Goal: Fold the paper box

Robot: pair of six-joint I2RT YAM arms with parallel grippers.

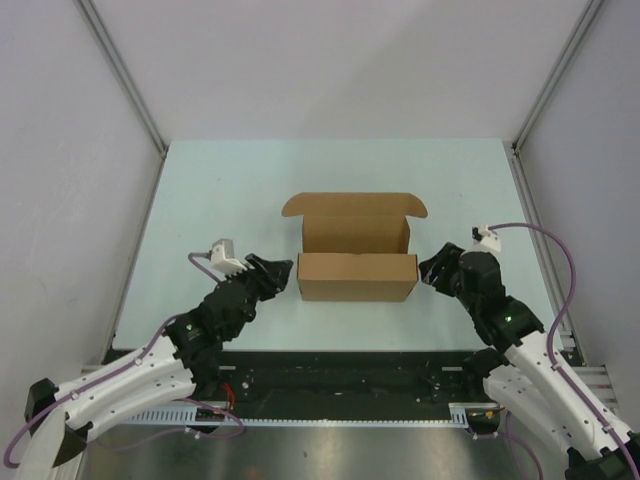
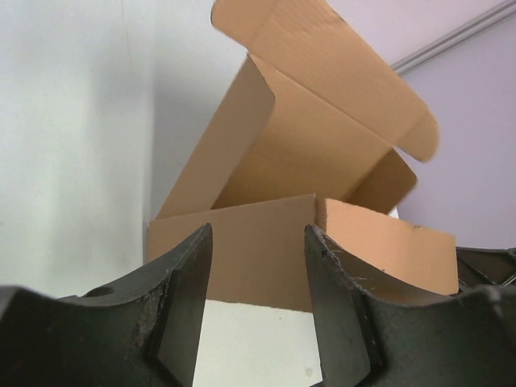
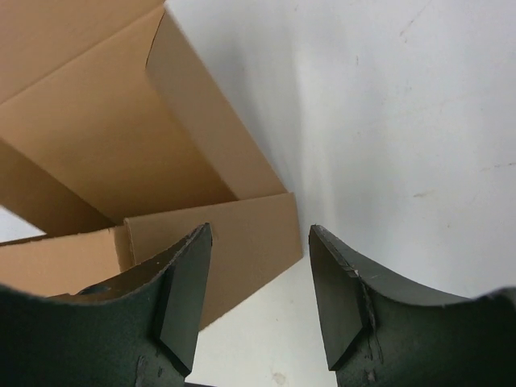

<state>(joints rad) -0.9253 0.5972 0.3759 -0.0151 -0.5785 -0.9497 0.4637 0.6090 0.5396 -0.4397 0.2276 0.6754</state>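
The brown paper box [image 1: 357, 276] stands in the middle of the table, its walls up and its lid flap [image 1: 354, 205] raised at the back. My left gripper [image 1: 283, 272] sits just off the box's left end, open, with nothing between its fingers. In the left wrist view the paper box [image 2: 266, 250] fills the space beyond the left gripper [image 2: 258, 242]. My right gripper [image 1: 430, 272] is open too, close to the box's right end and apart from it. The right wrist view shows the box's end wall [image 3: 234, 242] ahead of the empty right gripper [image 3: 260, 242].
The pale green table top [image 1: 220, 190] is bounded by white walls with metal rails [image 1: 122, 75] at left and right. A purple cable [image 1: 560, 250] loops beside the right arm. A black strip and metal edge [image 1: 340, 385] run along the near side by the arm bases.
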